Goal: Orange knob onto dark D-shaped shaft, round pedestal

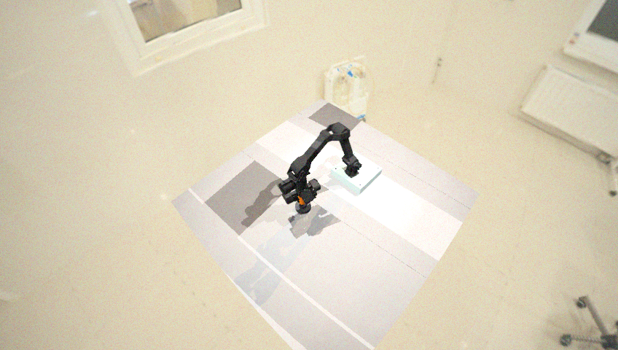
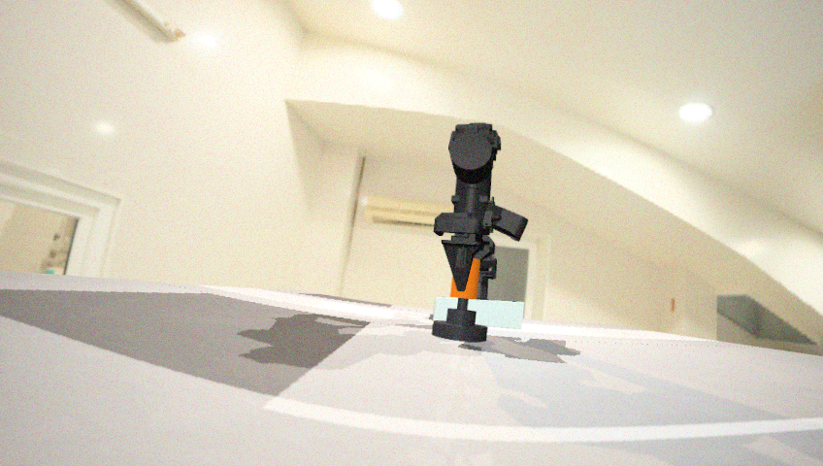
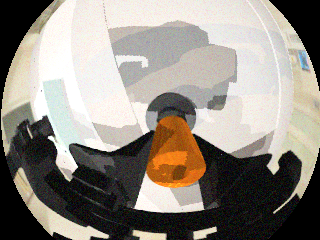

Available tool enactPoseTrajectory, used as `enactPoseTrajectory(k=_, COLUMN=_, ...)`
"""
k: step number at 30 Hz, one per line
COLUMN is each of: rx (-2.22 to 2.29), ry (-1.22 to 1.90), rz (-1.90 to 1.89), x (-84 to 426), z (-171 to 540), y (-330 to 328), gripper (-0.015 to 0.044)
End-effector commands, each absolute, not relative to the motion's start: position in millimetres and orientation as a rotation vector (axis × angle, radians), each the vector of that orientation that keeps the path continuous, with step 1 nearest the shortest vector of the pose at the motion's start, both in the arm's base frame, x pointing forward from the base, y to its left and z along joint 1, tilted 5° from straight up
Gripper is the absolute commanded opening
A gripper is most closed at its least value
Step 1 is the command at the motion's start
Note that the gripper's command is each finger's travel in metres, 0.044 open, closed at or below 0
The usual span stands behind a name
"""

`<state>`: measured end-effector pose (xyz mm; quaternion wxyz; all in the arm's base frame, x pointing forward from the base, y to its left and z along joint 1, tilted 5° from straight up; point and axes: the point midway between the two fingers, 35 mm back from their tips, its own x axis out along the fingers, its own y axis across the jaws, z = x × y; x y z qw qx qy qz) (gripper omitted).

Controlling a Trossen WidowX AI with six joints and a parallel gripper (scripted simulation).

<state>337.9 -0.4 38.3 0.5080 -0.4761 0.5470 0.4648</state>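
Note:
The orange knob is upright between the fingers of my gripper, which is shut on it. The round dark pedestal stands on the table under the knob. In the exterior view the dark shaft shows between the knob's lower end and the pedestal's raised middle, so the knob is above the pedestal, at the shaft's top. Whether the shaft's tip is inside the hole is hidden. The shaft's flat side cannot be seen.
A pale mint block lies on the table behind the pedestal in the exterior view, with the arm's base on it. Grey patches and arm shadows cross the table top.

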Motion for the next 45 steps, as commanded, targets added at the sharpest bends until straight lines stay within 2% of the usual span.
enactPoseTrajectory(k=1, rx=-1.156, ry=1.316, rz=1.126, x=338.1, z=38.0, y=-0.8, gripper=0.0)
enactPoseTrajectory(k=45, rx=-1.307, ry=1.219, rz=1.287, x=337.2, z=37.5, y=-0.9, gripper=0.0)
